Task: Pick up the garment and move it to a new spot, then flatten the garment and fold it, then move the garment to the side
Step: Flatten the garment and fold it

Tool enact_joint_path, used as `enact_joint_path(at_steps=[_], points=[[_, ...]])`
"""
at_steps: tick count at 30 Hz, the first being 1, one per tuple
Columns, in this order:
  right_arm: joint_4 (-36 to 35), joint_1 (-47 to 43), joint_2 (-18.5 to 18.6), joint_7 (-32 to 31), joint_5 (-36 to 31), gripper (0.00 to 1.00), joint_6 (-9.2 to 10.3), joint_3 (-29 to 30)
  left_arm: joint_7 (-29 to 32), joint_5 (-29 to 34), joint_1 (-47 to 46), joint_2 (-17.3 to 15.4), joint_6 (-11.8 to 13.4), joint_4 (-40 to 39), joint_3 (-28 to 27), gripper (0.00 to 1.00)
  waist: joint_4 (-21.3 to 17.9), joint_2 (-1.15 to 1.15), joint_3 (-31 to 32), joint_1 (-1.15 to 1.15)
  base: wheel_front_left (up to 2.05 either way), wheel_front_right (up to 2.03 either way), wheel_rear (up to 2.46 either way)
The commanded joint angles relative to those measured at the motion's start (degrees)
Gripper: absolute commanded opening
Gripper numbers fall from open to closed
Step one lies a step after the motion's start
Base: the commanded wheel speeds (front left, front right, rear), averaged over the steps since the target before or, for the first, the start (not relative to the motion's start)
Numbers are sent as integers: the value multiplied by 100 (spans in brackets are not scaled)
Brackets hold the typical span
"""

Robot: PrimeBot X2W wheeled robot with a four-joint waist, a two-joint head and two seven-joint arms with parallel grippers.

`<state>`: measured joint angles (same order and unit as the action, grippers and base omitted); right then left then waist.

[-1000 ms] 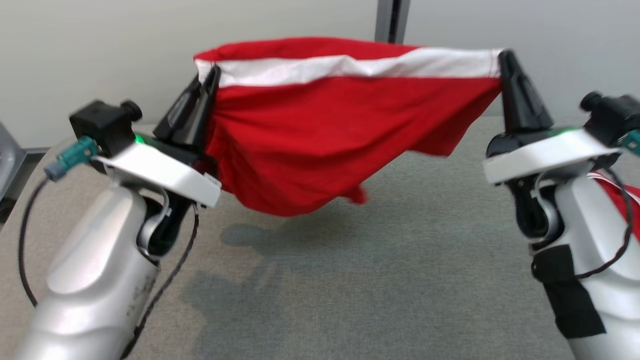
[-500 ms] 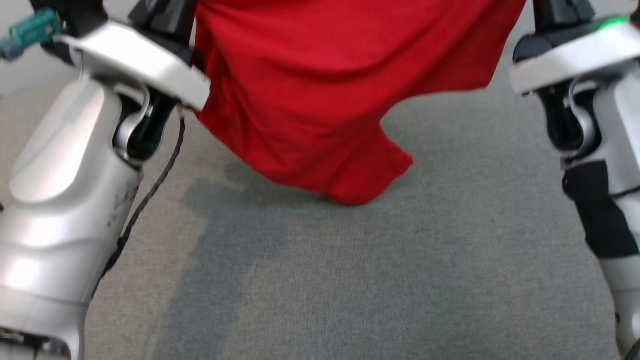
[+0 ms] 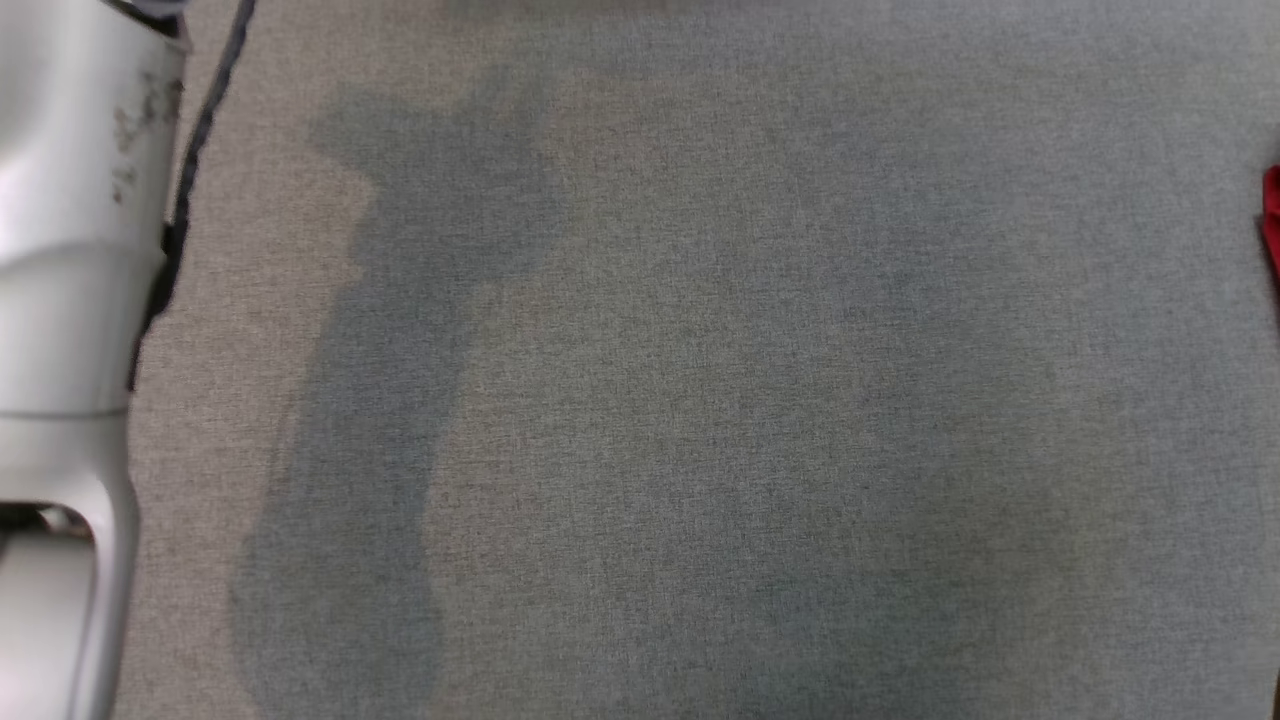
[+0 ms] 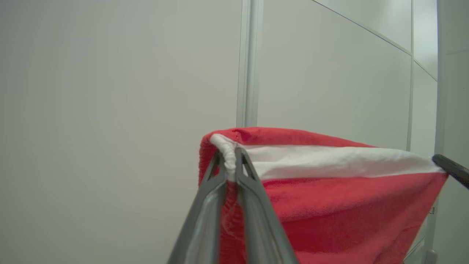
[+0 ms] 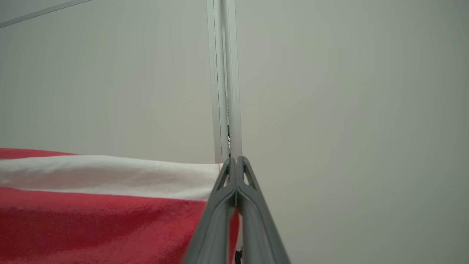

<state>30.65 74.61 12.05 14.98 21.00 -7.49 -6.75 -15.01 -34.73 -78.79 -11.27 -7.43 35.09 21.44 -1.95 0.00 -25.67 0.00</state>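
The left pincer [image 4: 229, 161] has its two grey tapered fingers pressed together on a bunched white corner of the garment [image 4: 329, 209], a soft red cloth with a broad white band. The right pincer [image 5: 234, 165] is likewise clamped on the opposite corner, so the cloth hangs stretched between them before a pale panelled wall [image 4: 110, 91]. The head view gives instead the grey woven surface [image 3: 700, 400], a glossy silver forearm [image 3: 60, 250] and a red sliver [image 3: 1272, 225] cut off at the right edge, too little to identify.
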Motion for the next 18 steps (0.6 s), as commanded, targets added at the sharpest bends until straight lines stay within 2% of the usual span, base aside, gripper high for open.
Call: enact_joint_path(at_steps=[1, 5, 7, 13, 18], points=[[-147, -317, -14, 24, -41, 0, 0, 30, -4, 86, 374, 32, -1, -79, 50, 0, -15, 0, -47, 0, 0, 0, 0], [-517, -1124, -37, 25, 102, 0, 0, -64, -11, -15, 1230, 18, -2, -375, 112, 0, -23, 0, -41, 0, 0, 0, 0], [-666, -1949, -61, 26, 278, 0, 0, -204, -12, -76, 2156, 19, -3, -441, 187, 0, -56, 0, 31, 0, 0, 0, 0], [-654, -3507, -165, 26, 520, 0, 0, -497, -12, -272, 3980, 247, -4, -496, 104, 0, -101, 0, 348, 0, 0, 0, 0], [-772, -4443, -220, 27, 631, 0, 0, -776, -12, -345, 5192, 467, -4, -534, 155, 0, -116, 0, 783, 0, 0, 0, 0]])
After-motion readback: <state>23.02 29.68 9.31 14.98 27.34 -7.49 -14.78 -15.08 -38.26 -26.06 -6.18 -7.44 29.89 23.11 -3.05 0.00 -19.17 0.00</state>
